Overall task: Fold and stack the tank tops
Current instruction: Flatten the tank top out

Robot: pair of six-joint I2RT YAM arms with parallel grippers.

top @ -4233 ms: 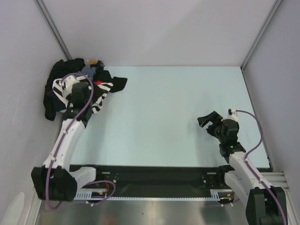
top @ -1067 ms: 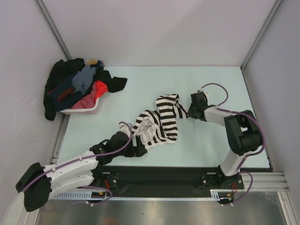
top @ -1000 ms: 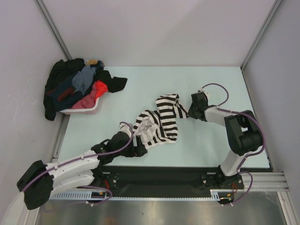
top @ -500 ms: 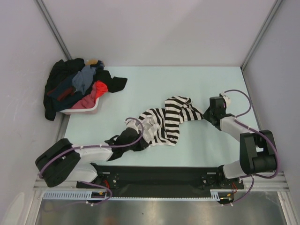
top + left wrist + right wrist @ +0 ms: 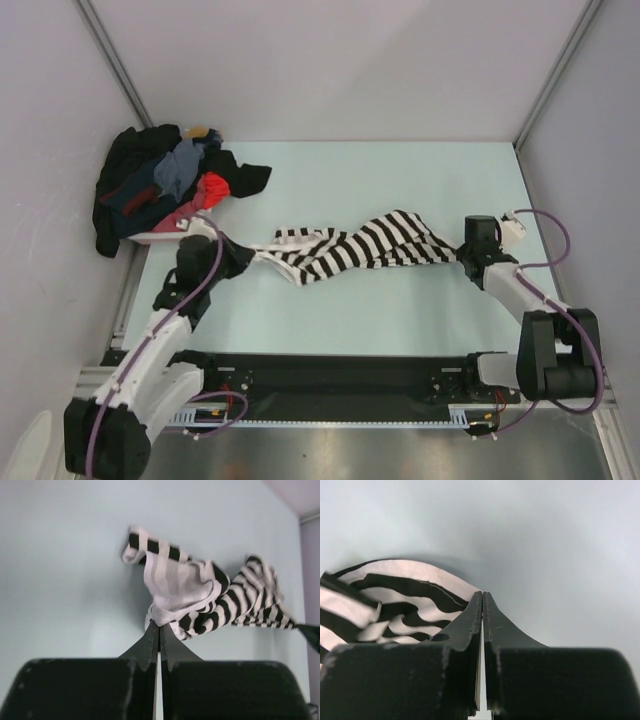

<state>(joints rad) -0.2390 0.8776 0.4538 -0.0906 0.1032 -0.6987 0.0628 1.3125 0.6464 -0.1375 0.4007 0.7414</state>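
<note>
Striped top: I am watching the black-and-white horizontally striped soft cloth tank top (image 5: 350,250), which is lying pulled out into a long, twisted band across the middle of the table, running left to right between the two grippers. Its knit is bunching into rope-like folds, and a paler inner side with a white hem is showing near the left end.
Left gripper: the left gripper (image 5: 243,256) is pinching the left end of the striped top. In the left wrist view its black tapered fingers (image 5: 150,642) are pressing together with only a hairline gap, and a wad of white hem is caught at the tips.
Right gripper: the right gripper (image 5: 462,252) is gripping the right end. Its fingers are closing to a thin slit in the right wrist view, with a curved striped edge caught at the tips.
Basket: a pale pink plastic basket (image 5: 160,238) is sitting at the far left corner, with a loose heap of dark, grey-blue and red clothes (image 5: 165,185) spilling over its rim.
Surface: the pale mint matte table (image 5: 400,180) is looking smooth and flat, and a black rail (image 5: 340,365) is running along its near edge.
Room: plain pale lilac-grey wall panels (image 5: 340,60) are enclosing the table on three sides.
</note>
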